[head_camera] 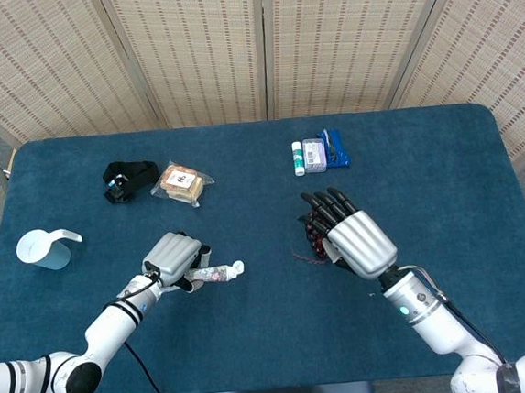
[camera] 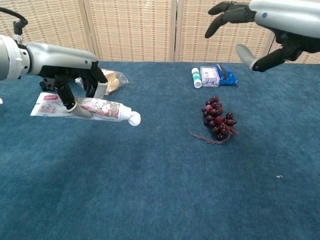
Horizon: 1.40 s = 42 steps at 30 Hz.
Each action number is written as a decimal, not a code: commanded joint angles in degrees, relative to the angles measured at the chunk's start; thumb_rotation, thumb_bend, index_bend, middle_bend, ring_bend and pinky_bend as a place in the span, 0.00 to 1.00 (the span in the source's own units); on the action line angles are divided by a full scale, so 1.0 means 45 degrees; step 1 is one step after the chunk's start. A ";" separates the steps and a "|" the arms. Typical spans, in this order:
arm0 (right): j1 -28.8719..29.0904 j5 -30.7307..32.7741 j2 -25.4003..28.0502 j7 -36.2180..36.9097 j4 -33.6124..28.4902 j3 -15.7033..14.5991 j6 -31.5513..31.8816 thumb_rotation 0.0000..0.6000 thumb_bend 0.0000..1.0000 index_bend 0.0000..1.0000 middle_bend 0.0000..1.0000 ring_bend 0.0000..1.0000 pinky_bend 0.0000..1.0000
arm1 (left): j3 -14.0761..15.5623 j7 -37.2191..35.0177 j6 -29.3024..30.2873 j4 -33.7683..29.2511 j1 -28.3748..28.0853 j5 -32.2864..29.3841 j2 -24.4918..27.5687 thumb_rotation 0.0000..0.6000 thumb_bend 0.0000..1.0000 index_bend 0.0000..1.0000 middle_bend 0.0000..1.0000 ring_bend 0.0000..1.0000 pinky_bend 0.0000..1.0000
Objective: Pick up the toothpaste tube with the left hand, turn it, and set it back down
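Toothpaste tube (camera: 102, 108): held low toward the counter's (head_camera: 405, 147) front-left, cap pointing right, our left hand (head_camera: 173, 258) grasping its middle. We are judging it nearly down; fingers should be letting go only once it lies flat. Right hand (camera: 270, 22): raised, spread, holding nothing.

Toothpaste tube (camera: 102, 109): flower-printed, white cap on, held in the air lengthwise above the table's near-left part, cap toward the right edge, flat crimped end toward the left edge. Gripped around its middle by left hand (camera: 75, 85).
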 commanded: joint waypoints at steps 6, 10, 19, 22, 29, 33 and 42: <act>-0.0776 -0.0223 0.0879 0.0540 0.0010 -0.0176 0.0391 1.00 0.60 0.24 0.00 0.00 0.00 | 0.0414 0.0359 0.0005 0.1458 0.0212 0.0091 -0.1266 1.00 0.31 0.49 0.55 0.37 0.25; -0.1042 -0.0236 0.1165 0.0705 0.0057 -0.0185 0.0482 1.00 0.60 0.24 0.00 0.00 0.00 | 0.0543 0.0482 0.0074 0.2094 0.0357 0.0025 -0.1722 1.00 0.31 0.48 0.53 0.35 0.25; -0.1627 -0.0154 0.1756 0.1074 0.0267 -0.0102 0.0744 1.00 0.60 0.24 0.00 0.00 0.00 | 0.0686 0.0381 0.0559 0.2410 0.0992 0.0587 -0.1749 1.00 0.31 0.34 0.38 0.23 0.25; -0.1910 -0.0239 0.1957 0.1168 0.0333 -0.0135 0.0972 1.00 0.60 0.24 0.00 0.00 0.00 | 0.0690 0.0278 0.1053 0.2168 0.1345 0.1026 -0.1494 1.00 0.31 0.33 0.38 0.23 0.25; -0.2853 -0.0049 0.2527 0.1381 0.0489 -0.0431 0.1517 1.00 0.60 0.18 0.00 0.00 0.00 | 0.0855 -0.0575 0.4163 0.1710 0.3308 0.3304 -0.0876 1.00 0.31 0.31 0.38 0.23 0.25; -0.3586 0.0308 0.2599 0.1531 0.0833 -0.0665 0.1950 1.00 0.60 0.10 0.00 0.00 0.00 | 0.1291 -0.0917 0.6172 0.1723 0.4783 0.4683 -0.0665 1.00 0.31 0.31 0.37 0.22 0.24; -0.5476 0.0798 0.2483 0.1645 0.0967 -0.1125 0.3596 1.00 0.60 0.10 0.00 0.00 0.00 | 0.2054 -0.1054 0.9009 0.1768 0.7558 0.6179 -0.0567 1.00 0.31 0.31 0.35 0.21 0.23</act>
